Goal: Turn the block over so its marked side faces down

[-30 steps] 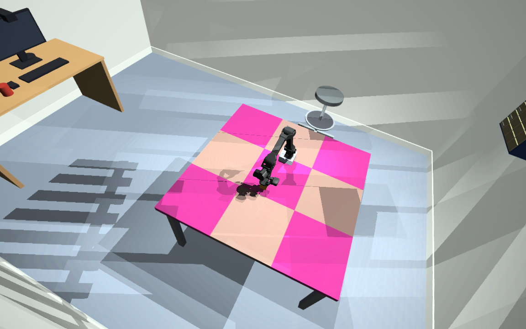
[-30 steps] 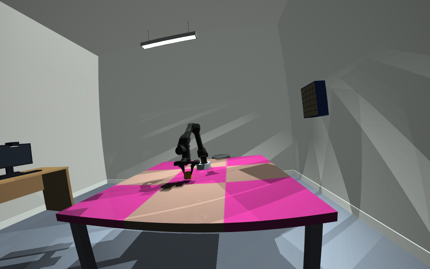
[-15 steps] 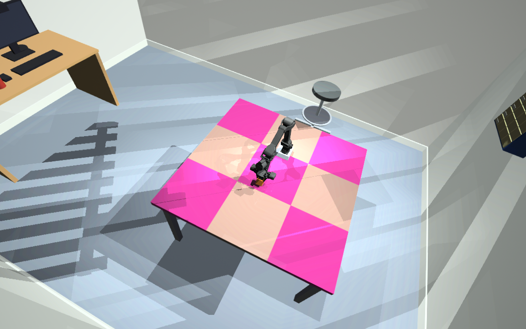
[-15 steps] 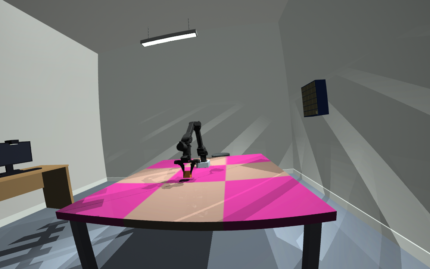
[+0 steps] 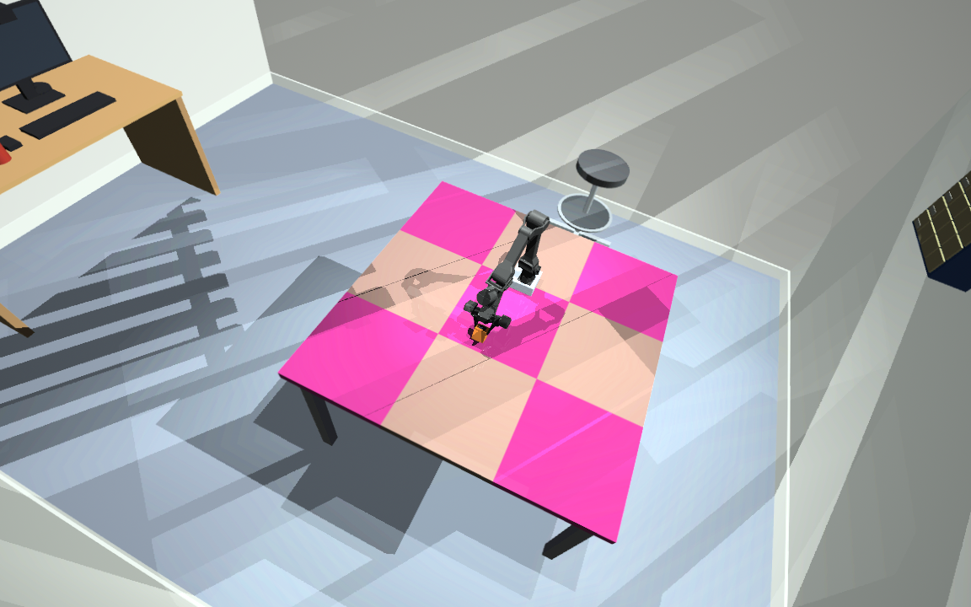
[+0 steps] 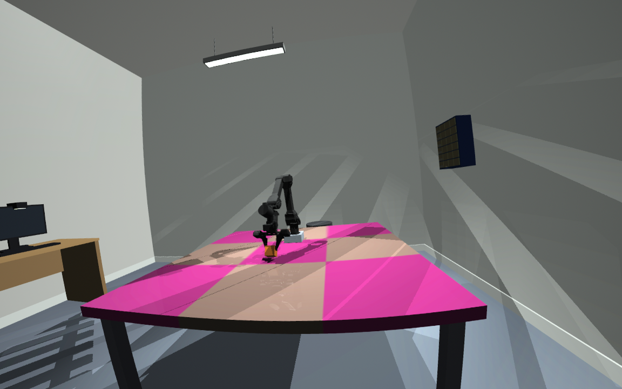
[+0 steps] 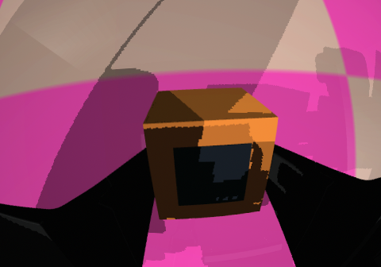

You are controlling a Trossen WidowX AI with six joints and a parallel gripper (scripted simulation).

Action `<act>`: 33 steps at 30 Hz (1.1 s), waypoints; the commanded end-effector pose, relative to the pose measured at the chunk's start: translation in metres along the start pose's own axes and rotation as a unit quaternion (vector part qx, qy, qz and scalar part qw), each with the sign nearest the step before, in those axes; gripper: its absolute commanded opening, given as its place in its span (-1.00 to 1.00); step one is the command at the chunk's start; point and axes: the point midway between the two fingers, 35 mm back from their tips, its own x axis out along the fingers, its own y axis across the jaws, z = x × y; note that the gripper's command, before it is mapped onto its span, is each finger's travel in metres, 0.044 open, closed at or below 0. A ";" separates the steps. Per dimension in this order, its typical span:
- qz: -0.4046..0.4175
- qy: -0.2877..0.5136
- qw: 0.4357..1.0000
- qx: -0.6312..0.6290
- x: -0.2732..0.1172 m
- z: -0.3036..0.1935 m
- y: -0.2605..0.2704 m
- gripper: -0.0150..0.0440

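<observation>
Wrist: block (image 5: 478,334) (image 6: 270,250) (image 7: 210,172) btwn jaws.

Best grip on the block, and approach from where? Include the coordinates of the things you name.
Its two opposite plain sides, coming from above. The block (image 5: 478,334) (image 6: 270,250) (image 7: 210,156) is a cube with flat parallel sides; the tool (image 5: 477,337) (image 6: 270,248) (image 7: 206,152) already clamps that pair, leaving the dark marked face uncovered.

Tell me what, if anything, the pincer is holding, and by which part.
The orange block, held in the pincer by two opposite sides, flanking its dark-marked face.
</observation>
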 end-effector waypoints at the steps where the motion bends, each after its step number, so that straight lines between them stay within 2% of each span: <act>1: 0.000 -0.018 1.000 -0.002 -0.004 0.004 0.000 -0.49; 7: 0.000 -0.030 1.000 -0.001 0.000 0.005 -0.001 -0.49; 20: 0.001 -0.129 0.992 0.003 0.026 0.002 -0.003 -0.49; 33: 0.001 -0.226 0.974 0.001 0.030 -0.007 -0.002 -0.49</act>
